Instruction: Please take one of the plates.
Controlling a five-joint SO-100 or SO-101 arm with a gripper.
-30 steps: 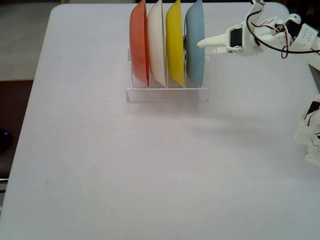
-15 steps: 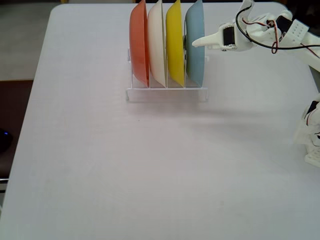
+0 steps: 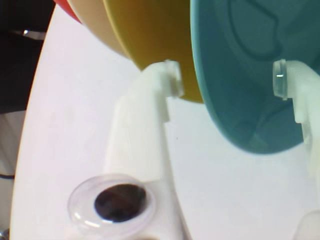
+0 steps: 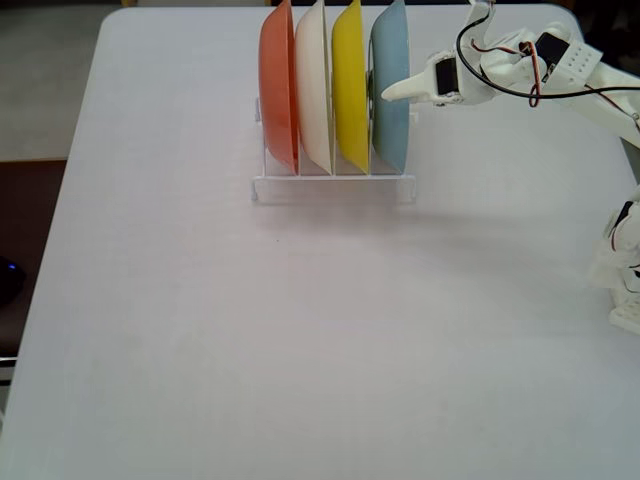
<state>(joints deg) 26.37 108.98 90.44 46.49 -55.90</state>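
Observation:
The light blue plate [image 4: 392, 125] stands on edge in the rightmost slot of a clear rack [image 4: 335, 188] at the back of the table. My white gripper [image 4: 380, 90] reaches it from the right at about mid-height. In the wrist view the gripper [image 3: 227, 80] is open and straddles the blue plate [image 3: 240, 45]. One fingertip [image 3: 170, 80] sits in the gap between the blue plate and the yellow plate [image 3: 150, 35]. The other fingertip [image 3: 282, 80] is on the blue plate's far side. The jaws are not closed on the plate.
An orange-red plate [image 4: 278, 90], a cream plate [image 4: 314, 90] and a yellow plate [image 4: 350, 90] stand in the same rack, left of the blue one. White robot parts [image 4: 625, 270] sit at the right table edge. The white tabletop [image 4: 300, 330] spreads out in front.
The gripper has moved left, so its fingertips now reach further over the blue plate's rim. The plates and rack have not moved.

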